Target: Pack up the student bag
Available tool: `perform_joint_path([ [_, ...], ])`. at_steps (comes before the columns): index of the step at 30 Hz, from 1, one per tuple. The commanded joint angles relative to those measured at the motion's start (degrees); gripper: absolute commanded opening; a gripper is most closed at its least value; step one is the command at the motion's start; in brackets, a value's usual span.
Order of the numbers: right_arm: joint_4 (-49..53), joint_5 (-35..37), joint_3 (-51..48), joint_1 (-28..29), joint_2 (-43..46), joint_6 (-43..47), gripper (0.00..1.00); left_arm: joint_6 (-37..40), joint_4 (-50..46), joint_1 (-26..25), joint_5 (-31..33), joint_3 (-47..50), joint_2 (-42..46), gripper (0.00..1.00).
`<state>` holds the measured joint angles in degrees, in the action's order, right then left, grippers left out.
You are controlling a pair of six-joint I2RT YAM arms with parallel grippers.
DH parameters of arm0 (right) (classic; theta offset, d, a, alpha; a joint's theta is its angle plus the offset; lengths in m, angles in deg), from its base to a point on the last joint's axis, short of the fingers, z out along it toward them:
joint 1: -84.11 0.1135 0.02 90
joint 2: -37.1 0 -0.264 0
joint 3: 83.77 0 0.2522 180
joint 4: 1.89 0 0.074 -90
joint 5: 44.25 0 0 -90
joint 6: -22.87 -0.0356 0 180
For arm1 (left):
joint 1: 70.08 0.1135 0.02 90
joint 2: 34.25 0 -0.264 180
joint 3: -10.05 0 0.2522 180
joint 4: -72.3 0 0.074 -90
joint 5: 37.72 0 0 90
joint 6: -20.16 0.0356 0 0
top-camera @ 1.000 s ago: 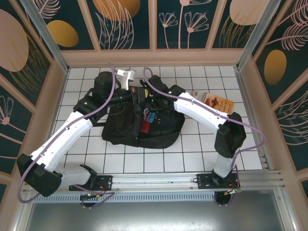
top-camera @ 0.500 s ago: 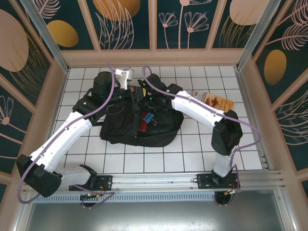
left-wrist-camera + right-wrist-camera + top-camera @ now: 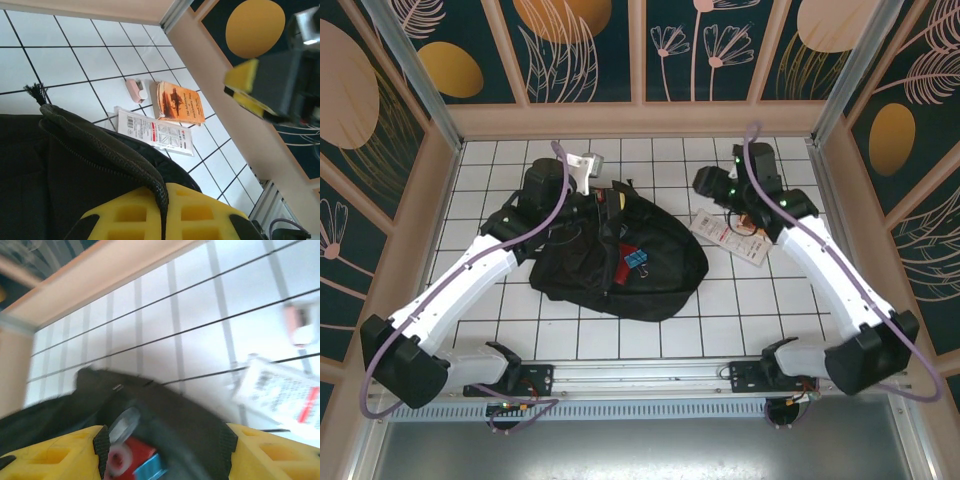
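The student bag [image 3: 620, 265], a large black backpack, lies in the middle of the tiled table with its top opening parted. Inside the opening I see a red item [image 3: 623, 264] and a blue clip [image 3: 637, 258]. My left gripper [image 3: 603, 205] is at the bag's far edge, shut on the bag's zippered rim [image 3: 150, 172], which runs pinched between the yellow fingers [image 3: 125, 212]. My right gripper [image 3: 707, 185] hangs open above the tiles to the right of the bag, nothing between its fingers. Its blurred wrist view looks down on the bag [image 3: 170, 410] and the red item [image 3: 131, 455].
A white printed leaflet [image 3: 730, 236] lies flat just right of the bag. Beyond it are an orange-covered book [image 3: 177, 102] and a small pink eraser [image 3: 136, 90]. Wooden walls [image 3: 640, 120] close in the table at the back and sides.
My right arm has pulled out of the bag's opening and swung right and back, uncovering the leaflet. The left gripper has kept its hold on the rim.
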<state>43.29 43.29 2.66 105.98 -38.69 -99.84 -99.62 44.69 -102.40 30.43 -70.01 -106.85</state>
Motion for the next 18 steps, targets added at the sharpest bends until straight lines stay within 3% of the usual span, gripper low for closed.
perform_joint_path([
  [1, 3.34, 1.78, 1.32, -2.7, -8.63, 2.69, 0.62, 2.13, 6.36, -0.29, 0.67, 1.22, -0.31, 0.0],
  [9, 9.2, 9.78, 15.55, -5.43, -30.37, 9.89, 0.65, 4.64, 7.08, -0.24, 3.33, 4.59, 0.65, 0.0],
  [18, 9.58, 9.69, 21.85, -9.63, -41.98, 11.72, 0.69, 4.86, 7.43, -0.29, 4.42, 5.13, 2.55, 0.0],
])
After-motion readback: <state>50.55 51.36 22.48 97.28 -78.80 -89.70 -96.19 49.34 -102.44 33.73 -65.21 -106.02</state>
